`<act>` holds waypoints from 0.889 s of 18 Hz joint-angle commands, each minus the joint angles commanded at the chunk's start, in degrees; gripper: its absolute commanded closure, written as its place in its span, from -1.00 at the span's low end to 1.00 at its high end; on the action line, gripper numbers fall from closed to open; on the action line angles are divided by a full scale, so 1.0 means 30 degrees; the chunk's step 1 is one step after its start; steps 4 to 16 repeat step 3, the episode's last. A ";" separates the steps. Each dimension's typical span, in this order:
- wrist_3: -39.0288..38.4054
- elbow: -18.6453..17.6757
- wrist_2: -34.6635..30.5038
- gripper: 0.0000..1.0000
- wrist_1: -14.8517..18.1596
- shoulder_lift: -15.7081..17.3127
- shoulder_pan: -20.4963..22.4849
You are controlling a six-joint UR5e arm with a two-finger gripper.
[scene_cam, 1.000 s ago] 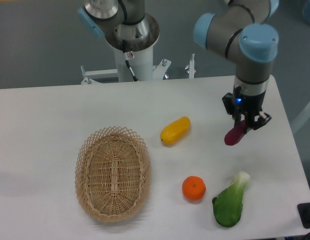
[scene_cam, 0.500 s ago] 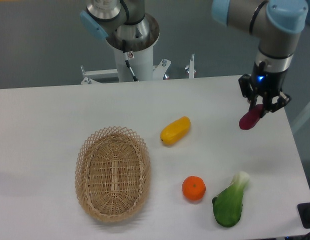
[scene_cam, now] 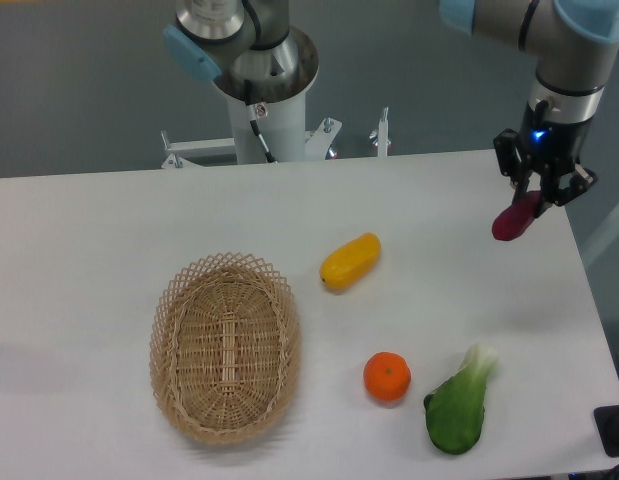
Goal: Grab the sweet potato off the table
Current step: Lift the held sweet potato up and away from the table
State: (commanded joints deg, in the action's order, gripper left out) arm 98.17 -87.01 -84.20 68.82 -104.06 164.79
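5 items across a white table (scene_cam: pixel 109 210), read left to right: oval wicker basket (scene_cam: pixel 226 345) at left; yellow oblong fruit (scene_cam: pixel 351 261) near centre; round orange (scene_cam: pixel 387 376) below it; leafy green vegetable (scene_cam: pixel 459 402) at lower right; sweet potato (scene_cam: pixel 517 217) at far right, off the surface, hanging tilted from the gripper (scene_cam: pixel 541 192). Fingers clamped narrow on the tuber's upper end, lower end free and angled down-left. Well apart from every other item. Pickup step judged essentially done, load clear of the tabletop. Next move, if any, calling only for a steady hold, firm enough to stop a smooth tuber sliding out.
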 joint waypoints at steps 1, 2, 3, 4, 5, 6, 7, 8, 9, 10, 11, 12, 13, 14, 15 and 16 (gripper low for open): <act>0.0000 0.0000 0.0000 0.49 0.0000 0.0000 0.0000; 0.0000 0.0029 0.0000 0.49 0.0000 0.0000 0.0000; 0.0000 0.0029 0.0000 0.49 0.0000 0.0000 0.0000; 0.0000 0.0029 0.0000 0.49 0.0000 0.0000 0.0000; 0.0000 0.0029 0.0000 0.49 0.0000 0.0000 0.0000; 0.0000 0.0029 0.0000 0.49 0.0000 0.0000 0.0000; 0.0000 0.0029 0.0000 0.49 0.0000 0.0000 0.0000; 0.0000 0.0029 0.0000 0.49 0.0000 0.0000 0.0000; 0.0000 0.0029 0.0000 0.49 0.0000 0.0000 0.0000; 0.0000 0.0029 0.0000 0.49 0.0000 0.0000 0.0000; 0.0000 0.0029 0.0000 0.49 0.0000 0.0000 0.0000; 0.0000 0.0029 0.0000 0.49 0.0000 0.0000 0.0000; 0.0000 0.0029 0.0000 0.49 0.0000 0.0000 0.0000; 0.0000 0.0029 0.0000 0.49 0.0000 0.0000 0.0000; 0.0000 0.0029 0.0000 0.49 0.0000 0.0000 0.0000; 0.0000 0.0029 0.0000 0.49 0.0000 0.0000 0.0000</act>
